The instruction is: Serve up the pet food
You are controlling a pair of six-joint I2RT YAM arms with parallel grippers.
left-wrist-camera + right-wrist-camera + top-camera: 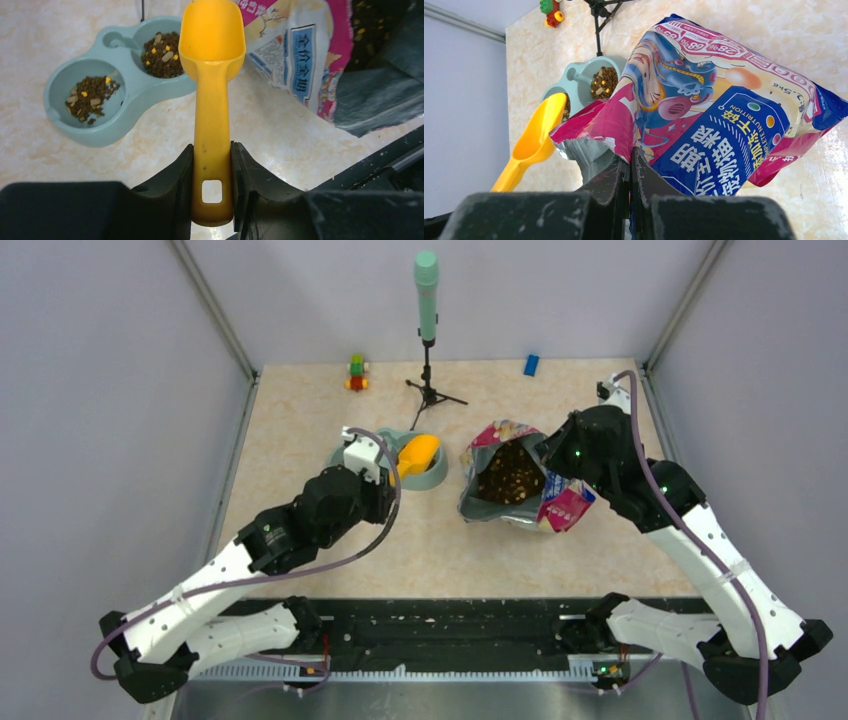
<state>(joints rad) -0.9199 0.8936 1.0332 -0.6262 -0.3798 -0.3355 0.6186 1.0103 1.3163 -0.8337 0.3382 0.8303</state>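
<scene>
Loose, light pet food (508, 473) sits in the open bag (724, 130) and both wells of the bowl (125, 131); too crumbly to pinch, it needs the empty scoop (212, 45) whose handle the left fingers (181, 175) clamp, right fingers (610, 176) pinching the bag's rim.

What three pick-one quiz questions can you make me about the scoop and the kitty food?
1. How many cups of the bowl hold pet food? A none; B one; C two.
2. Where is the scoop? A lying in the bowl; B in the left gripper; C on a shelf.
3. Is the scoop: A full; B empty; C snapped in two?

Answers: C, pet food lies in both cups. B, the fingers clamp its handle. B, its yellow inside shows bare.
</scene>
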